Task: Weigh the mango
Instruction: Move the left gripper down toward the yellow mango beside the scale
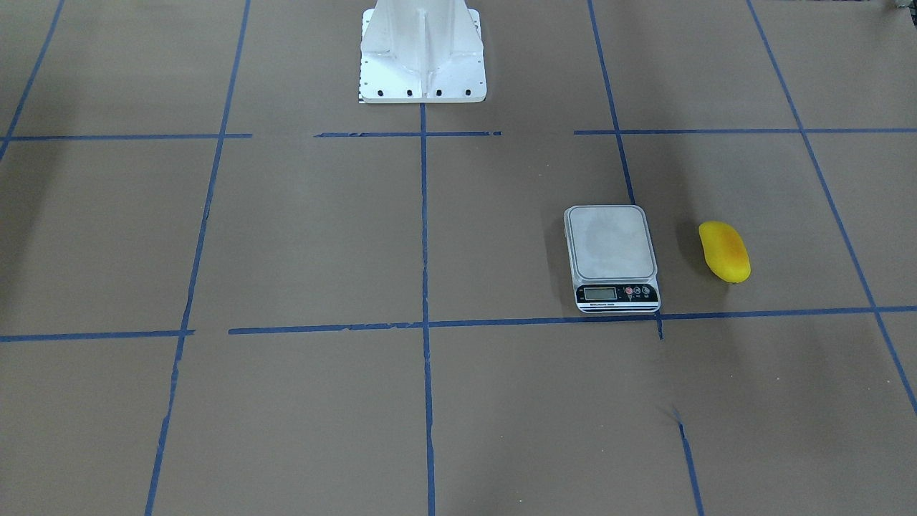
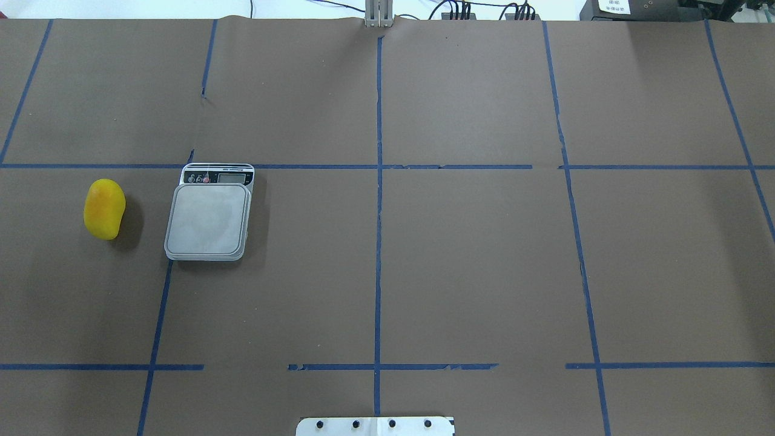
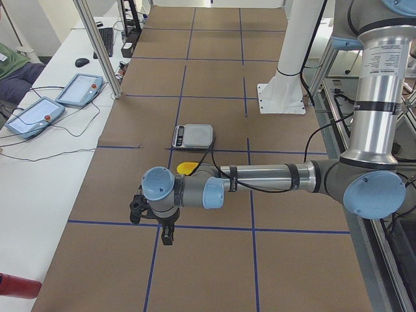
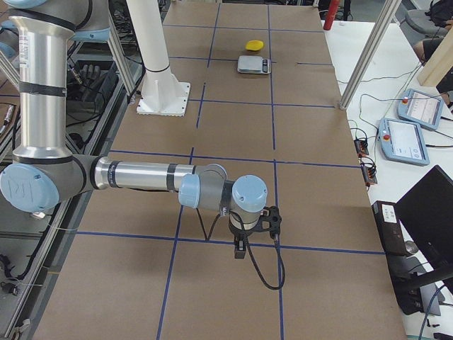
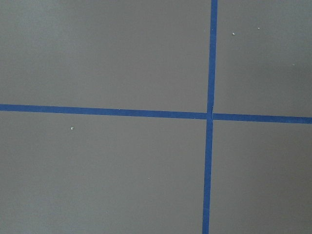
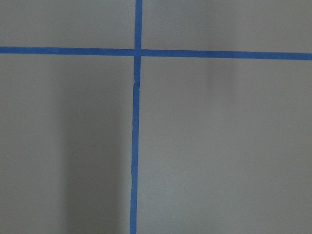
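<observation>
The yellow mango [image 2: 104,208] lies on the brown table paper on my left side, just outside the kitchen scale [image 2: 209,219]; the scale platform is bare. Both also show in the front view, the mango [image 1: 724,251] right of the scale [image 1: 610,244]. In the left side view my left gripper [image 3: 168,237] hangs over the paper, nearer the camera than the mango [image 3: 188,168], which the arm partly hides. In the right side view my right gripper [image 4: 241,249] hangs far from the scale [image 4: 253,64]. I cannot tell whether either gripper is open or shut. The wrist views show only paper and blue tape.
The white robot pedestal [image 1: 423,57] stands at the table's robot-side edge. Blue tape lines [image 2: 378,181] grid the paper. Teach pendants [image 3: 39,110] and cables lie on the white bench beside the table, with metal frame posts [image 3: 97,45] at its edge.
</observation>
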Controlling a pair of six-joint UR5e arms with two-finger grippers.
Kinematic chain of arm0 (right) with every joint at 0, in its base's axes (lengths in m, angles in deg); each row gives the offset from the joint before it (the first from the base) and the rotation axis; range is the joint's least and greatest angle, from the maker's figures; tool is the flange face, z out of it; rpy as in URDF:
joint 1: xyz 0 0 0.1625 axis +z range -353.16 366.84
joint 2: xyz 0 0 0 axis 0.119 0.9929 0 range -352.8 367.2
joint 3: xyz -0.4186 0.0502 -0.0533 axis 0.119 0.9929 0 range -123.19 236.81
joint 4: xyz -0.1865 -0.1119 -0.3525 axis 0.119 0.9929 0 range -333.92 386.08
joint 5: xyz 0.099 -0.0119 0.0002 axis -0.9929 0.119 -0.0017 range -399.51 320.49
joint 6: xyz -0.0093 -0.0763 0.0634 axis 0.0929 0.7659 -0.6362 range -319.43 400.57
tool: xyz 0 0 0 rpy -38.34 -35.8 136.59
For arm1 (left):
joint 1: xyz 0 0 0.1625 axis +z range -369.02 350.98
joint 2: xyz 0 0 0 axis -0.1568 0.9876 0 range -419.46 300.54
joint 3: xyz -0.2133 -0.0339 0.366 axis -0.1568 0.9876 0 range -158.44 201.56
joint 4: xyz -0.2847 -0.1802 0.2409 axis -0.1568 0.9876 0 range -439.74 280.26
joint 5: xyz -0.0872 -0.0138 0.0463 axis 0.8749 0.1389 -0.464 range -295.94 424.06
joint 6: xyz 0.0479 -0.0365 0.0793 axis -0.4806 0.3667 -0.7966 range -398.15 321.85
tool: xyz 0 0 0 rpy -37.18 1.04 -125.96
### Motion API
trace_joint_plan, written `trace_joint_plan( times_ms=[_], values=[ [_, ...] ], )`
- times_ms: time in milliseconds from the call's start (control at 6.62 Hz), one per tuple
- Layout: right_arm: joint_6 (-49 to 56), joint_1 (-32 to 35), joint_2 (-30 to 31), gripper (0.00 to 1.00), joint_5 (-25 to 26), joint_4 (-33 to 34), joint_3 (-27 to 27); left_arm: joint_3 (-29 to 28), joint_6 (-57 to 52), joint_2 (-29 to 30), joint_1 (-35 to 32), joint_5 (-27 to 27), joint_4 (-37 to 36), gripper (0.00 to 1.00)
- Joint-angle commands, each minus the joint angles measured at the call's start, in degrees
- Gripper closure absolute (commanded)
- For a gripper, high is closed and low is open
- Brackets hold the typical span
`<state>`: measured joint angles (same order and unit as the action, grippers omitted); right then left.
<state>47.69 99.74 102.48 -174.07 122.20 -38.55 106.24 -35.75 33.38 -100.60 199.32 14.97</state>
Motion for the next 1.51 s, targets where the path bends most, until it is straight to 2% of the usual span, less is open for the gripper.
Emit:
trace_joint_plan(
  times_ms=[0,302,453,755,1057,1358],
  values=[
    [0.0,0.0,0.0,0.0,0.0,-0.1,0.0,1.0,0.0,0.1,0.1,0.0,0.0,0.0],
    [0.0,0.0,0.0,0.0,0.0,-0.1,0.0,3.8,0.2,0.2,0.1,0.0,0.5,0.0],
    [0.0,0.0,0.1,0.0,0.0,0.0,0.0,9.6,7.5,-0.2,2.7,-0.3,0.7,0.0],
    [0.0,0.0,0.0,0.0,0.0,0.0,0.0,15.4,28.3,-0.2,16.6,-0.8,7.9,0.0],
    [0.0,0.0,0.0,0.0,0.0,0.0,0.0,14.8,48.0,-0.4,29.2,-8.1,21.3,0.0],
    [0.0,0.0,0.0,0.0,0.0,0.0,0.0,12.3,50.5,0.1,35.9,-14.3,23.7,0.0]
  ],
)
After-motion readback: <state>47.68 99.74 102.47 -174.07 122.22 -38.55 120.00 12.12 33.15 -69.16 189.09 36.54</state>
